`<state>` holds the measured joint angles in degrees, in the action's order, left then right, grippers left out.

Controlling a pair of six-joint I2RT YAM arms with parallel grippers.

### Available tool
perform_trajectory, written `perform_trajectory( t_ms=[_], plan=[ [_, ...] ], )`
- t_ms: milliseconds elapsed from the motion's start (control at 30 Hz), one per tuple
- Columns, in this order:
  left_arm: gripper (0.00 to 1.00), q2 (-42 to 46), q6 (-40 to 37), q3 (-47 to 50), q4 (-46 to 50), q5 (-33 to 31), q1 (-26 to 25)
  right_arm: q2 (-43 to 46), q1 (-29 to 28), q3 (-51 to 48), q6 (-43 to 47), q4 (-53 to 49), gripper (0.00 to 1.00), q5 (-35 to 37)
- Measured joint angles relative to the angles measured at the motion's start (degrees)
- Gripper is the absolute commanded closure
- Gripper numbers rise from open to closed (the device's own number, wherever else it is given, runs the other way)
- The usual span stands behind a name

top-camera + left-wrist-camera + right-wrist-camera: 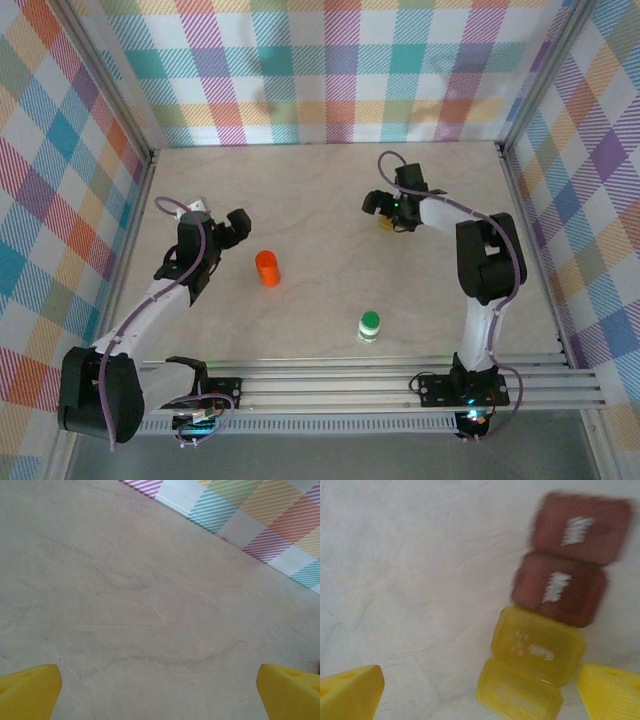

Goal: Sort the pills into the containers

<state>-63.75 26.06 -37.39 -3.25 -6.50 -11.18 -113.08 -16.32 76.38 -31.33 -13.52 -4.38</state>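
Right wrist view looks down on a pill organiser (545, 625) lying flat on the pale table (410, 580): a strip of four lidded cells, two brown compartments (560, 587) farther off and two yellow compartments (537, 647) nearer the camera. The picture is blurred, so the lid markings cannot be read. The right gripper (480, 695) hangs over the yellow end with its jaws spread as wide as they go and nothing held; the left fingertip is well out to the side of the strip, the right one close beside it.

In the top external view the right gripper (383, 207) is at the right rear of the table, above the organiser. The left gripper (236, 228) is at the left, just as wide open and empty, with bare table beneath it in its own wrist view. An orange container (267, 268) stands just beside it, and a green-capped bottle (369, 326) stands nearer the front, well apart from both. No loose pills can be made out.

The organiser looks like thin, stiff plastic, probably light and slick, so it would likely skate on the smooth table if nudged from one side. The sound hold is probably across its narrow width on the side walls, not on the hinged lids, which may pop. Both bottles look rigid, light and easy to tip; grip them by the body, below the cap
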Motion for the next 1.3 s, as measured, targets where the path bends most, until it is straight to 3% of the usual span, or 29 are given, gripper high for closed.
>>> perform_trajectory(
  t_ms=[200,367,667,800,967,1300],
  plan=[
    [0.00,3.4,0.1,0.0,2.4,-1.7,0.0,0.1,-3.7,0.1,-0.8,1.4,0.01,-3.8],
    [0.00,5.3,0.1,0.0,4.1,-3.2,0.0,2.2,-4.2,0.7,2.1,-1.7,0.01,0.9],
    [0.00,4.9,-0.1,0.1,3.7,0.4,0.0,3.6,5.8,3.1,8.2,-5.4,0.17,5.4],
    [0.00,2.7,-0.7,0.0,2.6,2.9,-0.4,1.0,10.3,7.6,11.6,-7.6,0.25,2.6],
    [0.00,-0.6,-1.9,-0.7,2.5,4.4,-1.2,-3.8,11.3,12.3,15.7,-8.0,0.36,-2.3],
    [0.00,-3.9,-3.3,-3.5,1.2,4.6,-4.5,-9.4,11.2,14.3,19.5,-12.4,0.39,-9.0]
  ],
)
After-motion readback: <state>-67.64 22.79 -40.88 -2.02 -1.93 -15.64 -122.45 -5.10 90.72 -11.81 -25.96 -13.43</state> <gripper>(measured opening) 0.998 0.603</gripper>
